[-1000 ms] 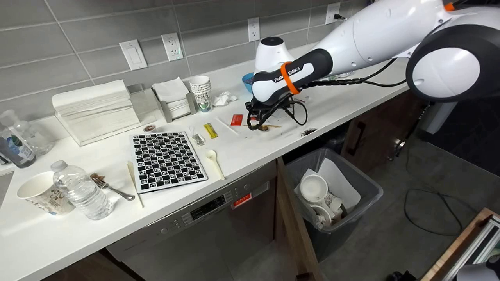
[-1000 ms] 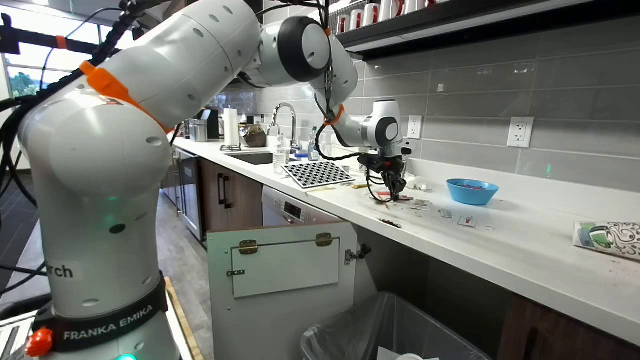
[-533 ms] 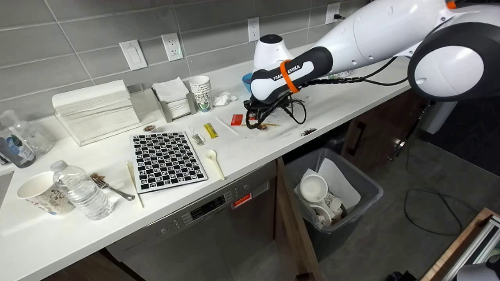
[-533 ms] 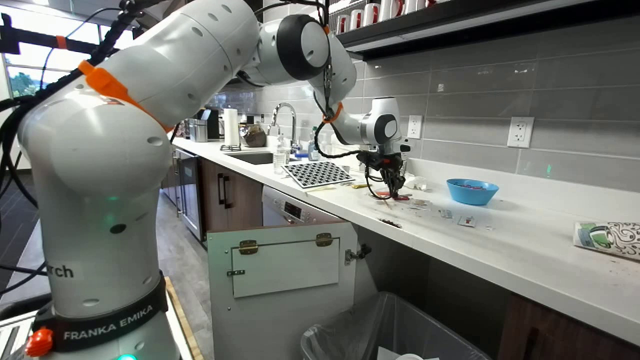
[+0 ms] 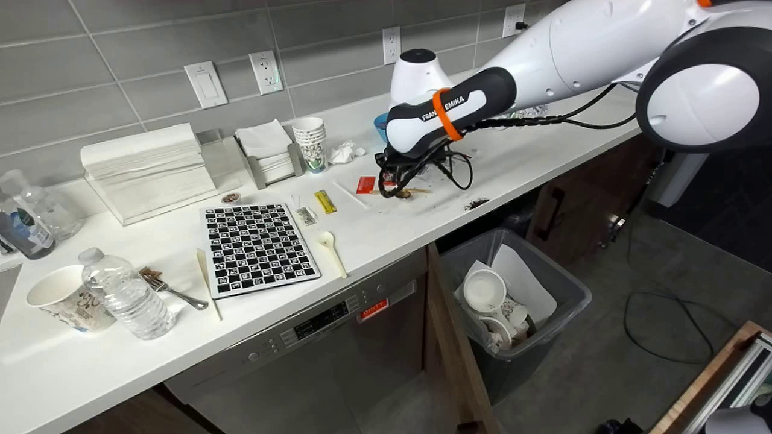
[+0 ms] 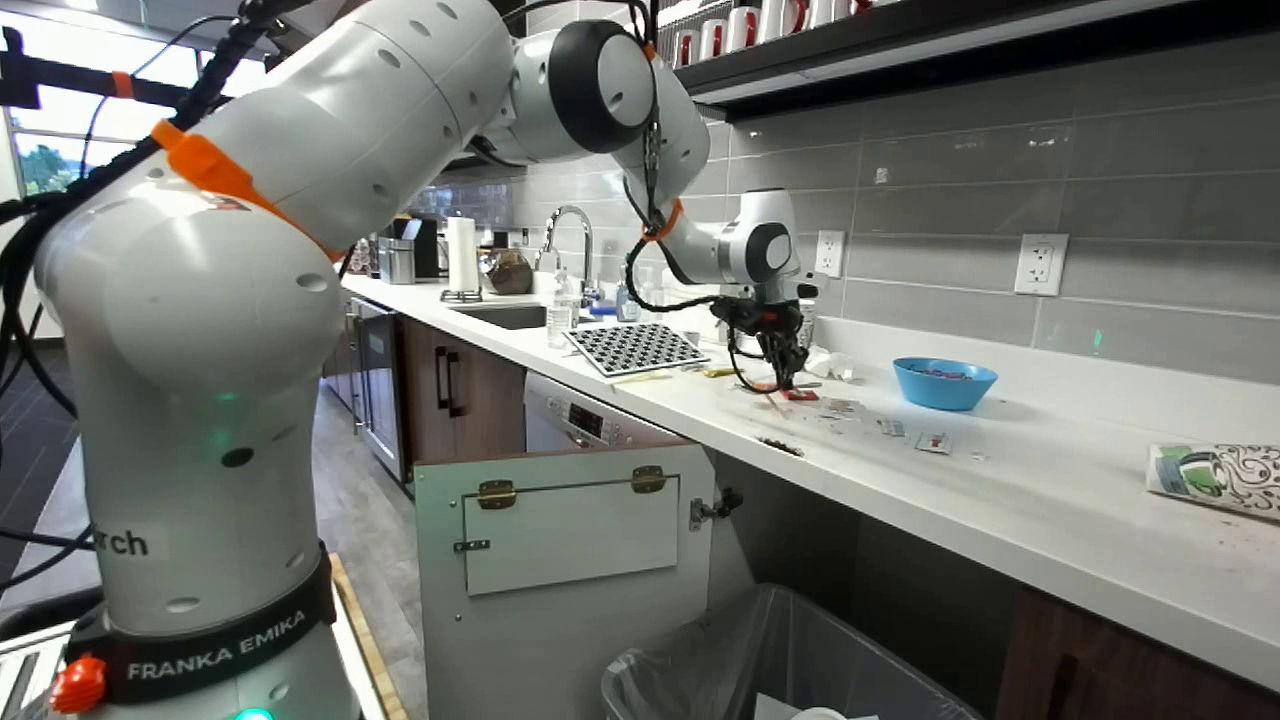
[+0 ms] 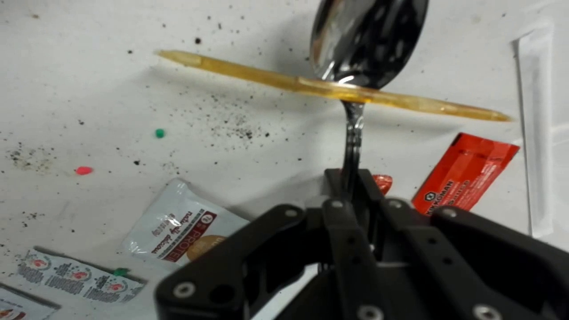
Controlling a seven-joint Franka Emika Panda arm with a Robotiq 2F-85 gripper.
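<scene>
In the wrist view my gripper [image 7: 351, 178] is shut on the handle of a shiny metal spoon [image 7: 369, 40], whose bowl points away from the fingers. Across the spoon's neck, on top of it, lies a thin amber stick [image 7: 249, 73] with tapered ends. Part of a red wrapper [image 7: 383, 182] shows behind the fingertips. A red Kikkoman sauce packet [image 7: 471, 164] lies just to the right. In an exterior view the gripper [image 6: 785, 378] hangs low over the counter; elsewhere the wrist and cables hide it, with the spoon bowl [image 5: 403, 193] showing below.
White wrapped straw [image 7: 535, 133], a protein wrapper [image 7: 178, 222] and dark crumbs surround the gripper. A blue bowl [image 6: 945, 384], checkered board [image 5: 259, 247], stacked cups [image 5: 310, 144] and water bottle [image 5: 128, 295] stand on the counter. A bin [image 5: 567, 301] sits below its front edge.
My gripper has risen slightly and shifted a little, the spoon and amber stick moving with it. More of a red packet beneath now shows. The grip looks the same.
</scene>
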